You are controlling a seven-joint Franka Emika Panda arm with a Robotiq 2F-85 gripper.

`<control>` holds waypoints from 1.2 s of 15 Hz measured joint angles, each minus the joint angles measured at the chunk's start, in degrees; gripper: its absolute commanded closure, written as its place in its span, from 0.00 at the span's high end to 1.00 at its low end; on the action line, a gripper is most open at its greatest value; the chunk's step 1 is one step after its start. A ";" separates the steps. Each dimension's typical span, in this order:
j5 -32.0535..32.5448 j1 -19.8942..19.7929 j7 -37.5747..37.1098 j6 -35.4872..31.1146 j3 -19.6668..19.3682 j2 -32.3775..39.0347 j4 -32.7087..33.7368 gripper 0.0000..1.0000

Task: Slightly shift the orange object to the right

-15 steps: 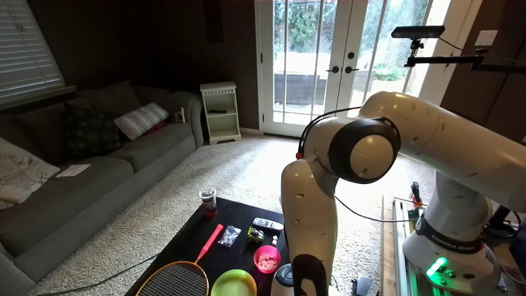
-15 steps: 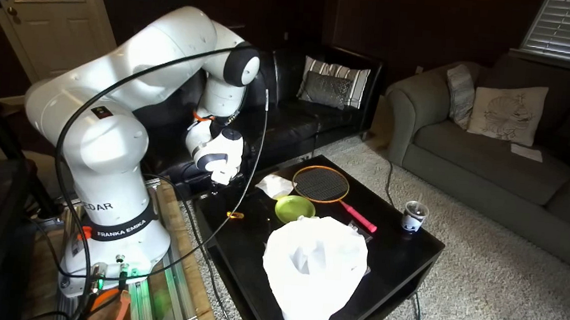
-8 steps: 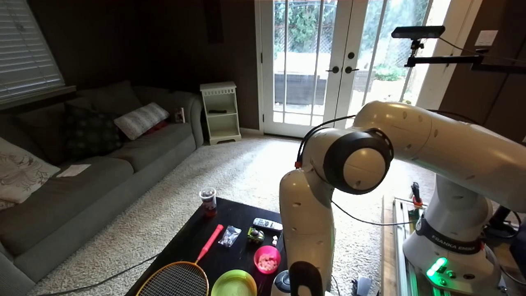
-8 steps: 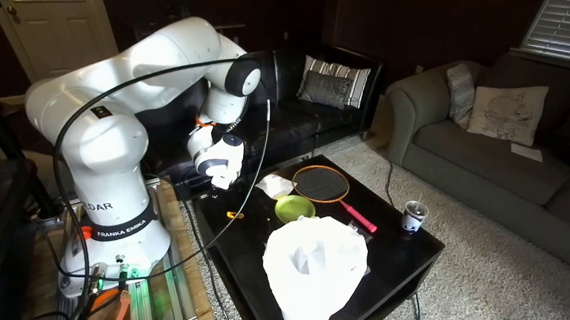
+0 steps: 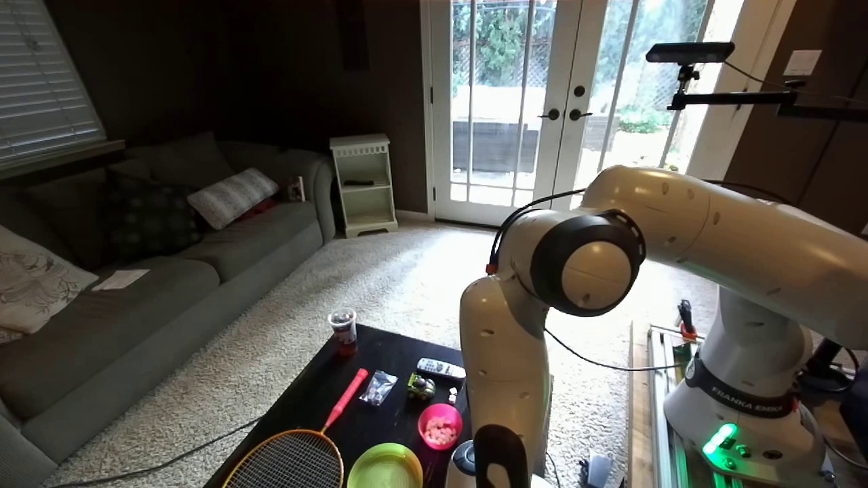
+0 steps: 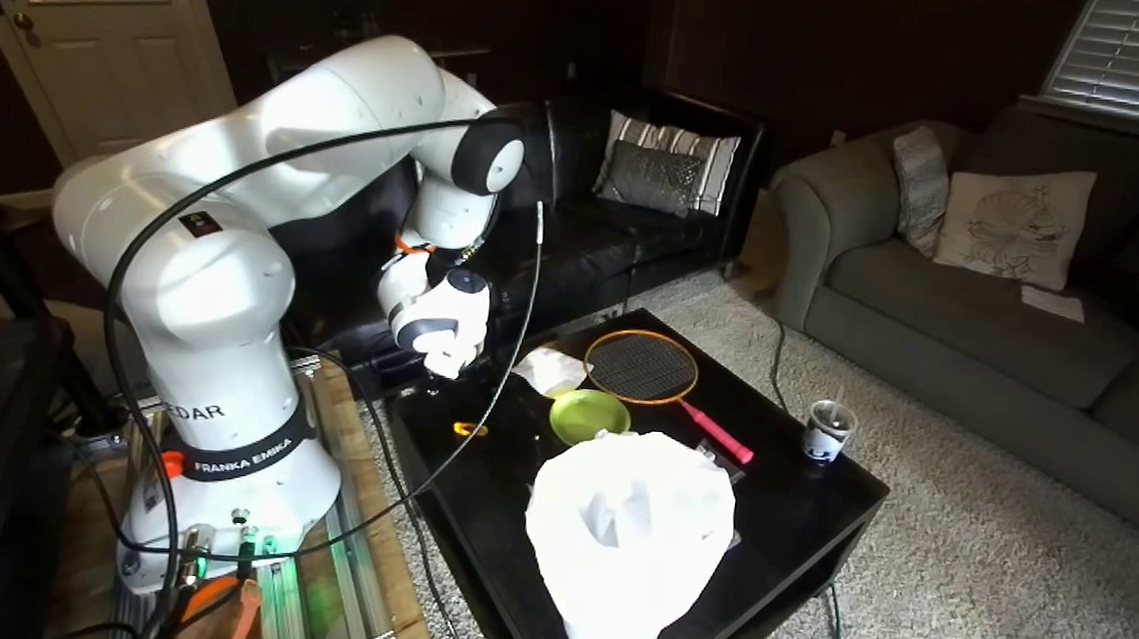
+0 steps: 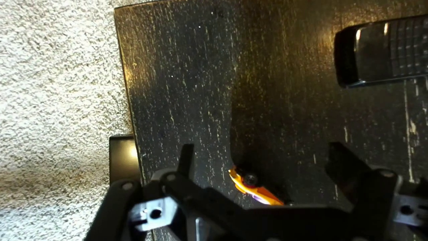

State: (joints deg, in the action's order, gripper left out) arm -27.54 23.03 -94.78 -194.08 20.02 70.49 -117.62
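Note:
The orange object (image 7: 252, 191) is a small, long orange toy-like piece with a dark round part like a wheel and a purple patch. It lies on the dark table (image 7: 187, 100). In an exterior view the orange object (image 6: 470, 430) lies near the table's robot side; the other exterior view does not show it. My gripper (image 7: 262, 150) is open. In the wrist view the object appears between its two fingers, nearer the left one, with its lower end hidden by the gripper body. My gripper (image 6: 433, 382) is above the table, apart from the object, its fingers too dark to make out there.
A black box-like item with a grid of keys (image 7: 381, 53) lies right in the wrist view. The table also holds a green bowl (image 6: 590, 416), a racket (image 6: 717, 435), a white bag-lined bin (image 6: 628, 554), a clear cup (image 6: 827, 433) and a pink bowl (image 5: 441, 427).
The arm and gripper have come down toward the table, mostly in the first half second, and are nearly still since. The orange object has not visibly moved.

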 measured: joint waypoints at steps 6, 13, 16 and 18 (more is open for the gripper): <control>-3.21 -0.71 -3.71 -4.06 -0.59 2.76 0.25 1.00; -4.14 -2.14 -9.90 -7.65 0.70 6.10 1.58 1.00; -4.15 -3.55 -11.98 -9.70 1.51 7.60 2.04 1.00; -4.15 -4.06 -13.11 -10.56 1.71 8.73 2.66 1.00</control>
State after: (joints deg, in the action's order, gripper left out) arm -31.68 18.97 -107.89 -204.64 21.74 79.22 -114.96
